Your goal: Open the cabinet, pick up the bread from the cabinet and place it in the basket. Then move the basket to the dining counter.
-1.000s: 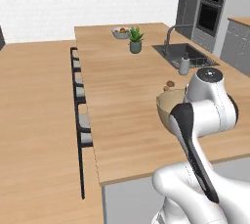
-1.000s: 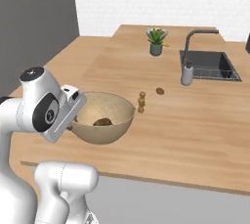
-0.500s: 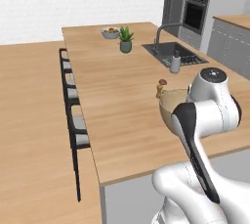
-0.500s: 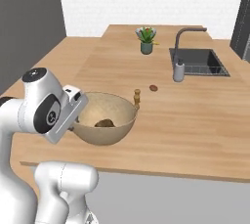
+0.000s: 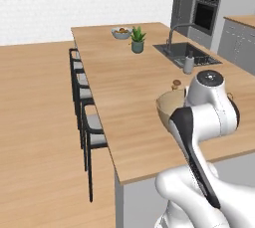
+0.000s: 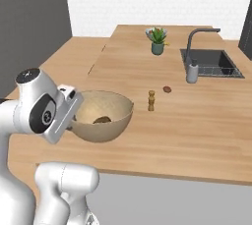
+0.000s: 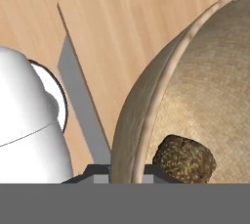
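Since the earlier frames the base is barely moving along the dining counter (image 6: 197,121), so sink (image 6: 211,62) and potted plant (image 6: 157,41) are staying nearly in place in both base views. Light wood is spanning the room's middle; ovens (image 5: 206,3) are standing at 1 o'clock. Fingers are staying clamped on the basket (image 6: 106,116) rim at 9 o'clock, with the bread (image 7: 184,158) sitting inside. From the left, 3 stools (image 5: 84,107) are showing.

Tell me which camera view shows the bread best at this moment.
The hand view: the bread sits close up, dark and lumpy, inside the basket beside its wall. The right base view shows it as a small dark lump on the basket's bottom. In the left base view the basket's wall and the arm hide it.
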{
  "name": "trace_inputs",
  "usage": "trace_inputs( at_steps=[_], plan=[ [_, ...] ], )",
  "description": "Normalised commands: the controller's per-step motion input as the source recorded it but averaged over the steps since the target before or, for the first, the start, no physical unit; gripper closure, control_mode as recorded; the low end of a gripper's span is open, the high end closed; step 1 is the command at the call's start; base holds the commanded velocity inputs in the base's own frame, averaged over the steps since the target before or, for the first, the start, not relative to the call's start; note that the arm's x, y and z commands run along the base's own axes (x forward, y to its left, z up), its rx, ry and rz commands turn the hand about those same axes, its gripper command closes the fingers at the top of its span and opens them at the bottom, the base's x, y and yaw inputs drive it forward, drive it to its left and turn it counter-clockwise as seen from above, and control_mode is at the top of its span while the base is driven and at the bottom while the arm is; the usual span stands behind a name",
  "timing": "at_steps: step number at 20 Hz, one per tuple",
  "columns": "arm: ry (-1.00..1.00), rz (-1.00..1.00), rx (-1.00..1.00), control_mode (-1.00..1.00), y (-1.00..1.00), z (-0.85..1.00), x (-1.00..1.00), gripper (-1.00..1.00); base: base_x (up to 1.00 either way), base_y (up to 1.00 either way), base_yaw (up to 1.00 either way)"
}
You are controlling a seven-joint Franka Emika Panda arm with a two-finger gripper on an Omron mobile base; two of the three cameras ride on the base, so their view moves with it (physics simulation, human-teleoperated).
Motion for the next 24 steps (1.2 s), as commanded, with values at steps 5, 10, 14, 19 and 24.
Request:
trace_inputs(
  at_steps=[5, 10, 14, 19, 24],
  plan=[
    [0.00, 0.42, -0.06, -1.00, 0.16, 0.00, 0.55, 1.00, 0.00, 0.00, 0.00],
    [0.00, 0.43, -0.01, -1.00, 0.13, 0.02, 0.97, 1.00, 0.00, 0.00, 0.00],
    [0.01, 0.34, -0.02, -1.00, 0.19, 0.03, 1.00, 1.00, 0.00, 0.00, 0.00],
    [0.01, 0.23, -0.01, -1.00, 0.16, -0.05, 1.00, 1.00, 0.00, 0.00, 0.00],
    [0.04, 0.15, -0.03, -1.00, -0.05, -0.01, 1.00, 1.00, 0.00, 0.00, 0.00]
  ],
)
